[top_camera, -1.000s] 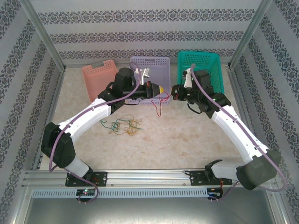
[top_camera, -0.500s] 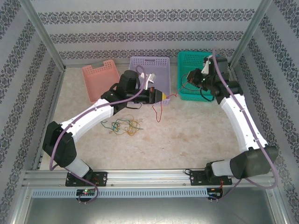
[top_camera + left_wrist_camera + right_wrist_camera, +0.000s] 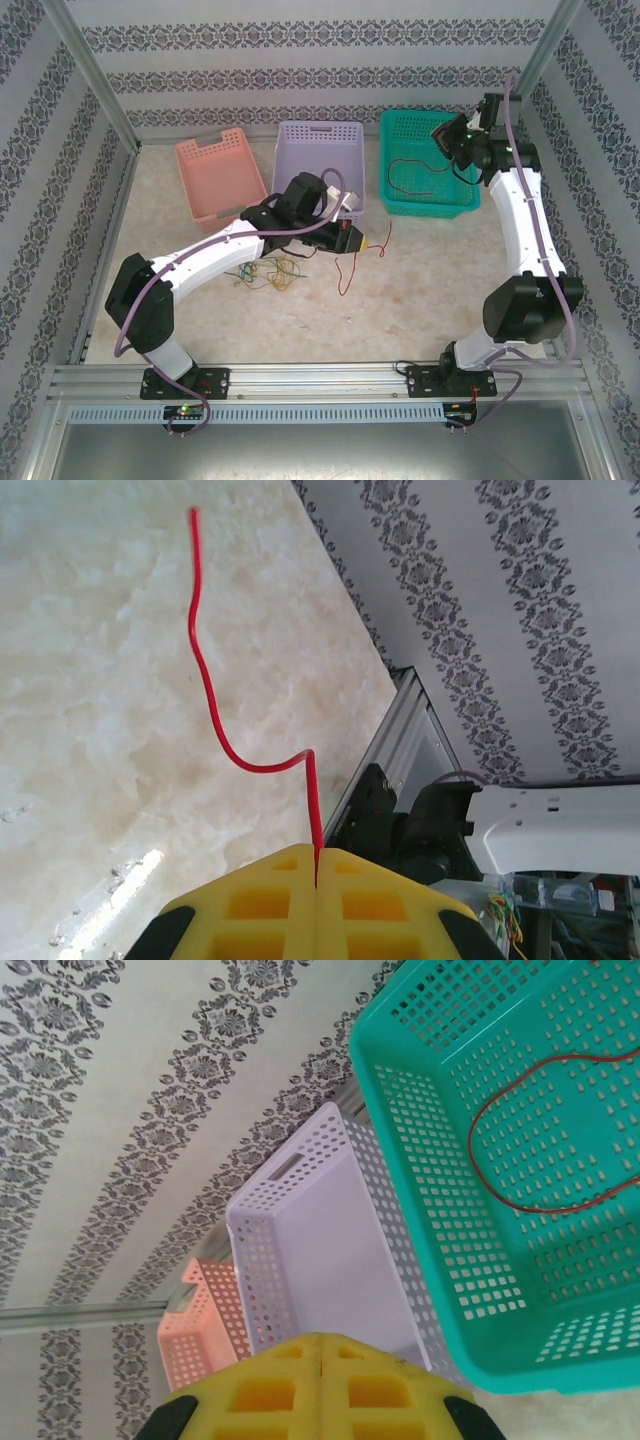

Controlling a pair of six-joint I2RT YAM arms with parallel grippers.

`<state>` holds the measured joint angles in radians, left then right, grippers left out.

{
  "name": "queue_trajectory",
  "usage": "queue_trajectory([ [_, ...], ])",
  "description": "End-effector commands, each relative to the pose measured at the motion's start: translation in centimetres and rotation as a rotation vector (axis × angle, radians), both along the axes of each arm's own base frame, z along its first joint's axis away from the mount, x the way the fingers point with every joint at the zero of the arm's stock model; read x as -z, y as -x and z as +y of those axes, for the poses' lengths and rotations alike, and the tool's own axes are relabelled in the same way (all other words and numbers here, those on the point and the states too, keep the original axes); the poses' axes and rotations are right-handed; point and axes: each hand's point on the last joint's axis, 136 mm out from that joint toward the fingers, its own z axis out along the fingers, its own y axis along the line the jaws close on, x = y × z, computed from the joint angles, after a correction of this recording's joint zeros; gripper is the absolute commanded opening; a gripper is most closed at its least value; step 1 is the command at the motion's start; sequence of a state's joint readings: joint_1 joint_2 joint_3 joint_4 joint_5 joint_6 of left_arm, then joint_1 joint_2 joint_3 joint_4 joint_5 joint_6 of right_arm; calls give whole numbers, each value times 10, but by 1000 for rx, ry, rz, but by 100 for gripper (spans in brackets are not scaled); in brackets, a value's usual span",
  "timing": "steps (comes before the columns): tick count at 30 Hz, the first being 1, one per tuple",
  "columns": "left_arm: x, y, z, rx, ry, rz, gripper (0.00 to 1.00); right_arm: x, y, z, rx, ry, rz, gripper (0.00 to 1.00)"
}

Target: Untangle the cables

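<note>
Left hand (image 3: 357, 238) is pinching one red cable (image 3: 347, 268), free end dangling toward the bench (image 3: 430, 290), just right of the green/yellow tangle (image 3: 268, 270). Right hand (image 3: 448, 138) has pads pressed together and empty, above the teal basket (image 3: 430, 207) far right; another reddish cable (image 3: 476, 1140) lies inside. Step looks like sorting a freed strand. Next: open right hand, bring it back to grasp the held red cable.
</note>
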<state>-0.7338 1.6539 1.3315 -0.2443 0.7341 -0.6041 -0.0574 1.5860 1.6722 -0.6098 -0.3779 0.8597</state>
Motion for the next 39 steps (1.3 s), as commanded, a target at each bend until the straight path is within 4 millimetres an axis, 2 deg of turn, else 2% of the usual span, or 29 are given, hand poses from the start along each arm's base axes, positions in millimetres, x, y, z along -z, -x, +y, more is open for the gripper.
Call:
queue_trajectory([
  [1, -5, -2, -1, -2, -24, -40, 0, -7, 6, 10, -32, -50, 9, 0],
  [3, -11, -8, 1, -24, -21, -67, 0, 8, 21, 15, -42, -72, 53, 0],
  [7, -23, -16, 0, -25, -6, -88, 0, 47, 67, 36, -117, -2, 136, 41],
  [9, -25, -18, 0, -16, -2, -83, 0, 68, 91, 48, -173, 50, 170, 53],
  [13, -28, -21, 2, -5, 0, -78, 0, 107, 125, 70, -320, 129, 185, 64],
  [17, -29, -22, 3, 10, -3, -72, 0, 120, 139, 81, -393, 164, 163, 66],
  [24, -33, -21, -2, 31, 21, -59, 0, 138, 134, 90, -426, 171, 191, 59],
  [27, -34, -20, -2, 35, 25, -56, 0, 140, 126, 95, -434, 165, 190, 51],
  [31, -34, -19, -2, 35, 27, -54, 0, 143, 118, 98, -430, 170, 200, 37],
  [32, -35, -20, -1, 33, 28, -55, 0, 143, 116, 96, -421, 176, 204, 30],
  [33, -35, -19, -1, 33, 27, -55, 0, 142, 115, 94, -408, 184, 206, 17],
  [35, -33, -18, -1, 35, 23, -52, 0, 134, 110, 89, -375, 187, 194, 0],
  [39, -23, -12, 1, 49, 2, -35, 0, 112, 94, 70, -293, 169, 183, 0],
])
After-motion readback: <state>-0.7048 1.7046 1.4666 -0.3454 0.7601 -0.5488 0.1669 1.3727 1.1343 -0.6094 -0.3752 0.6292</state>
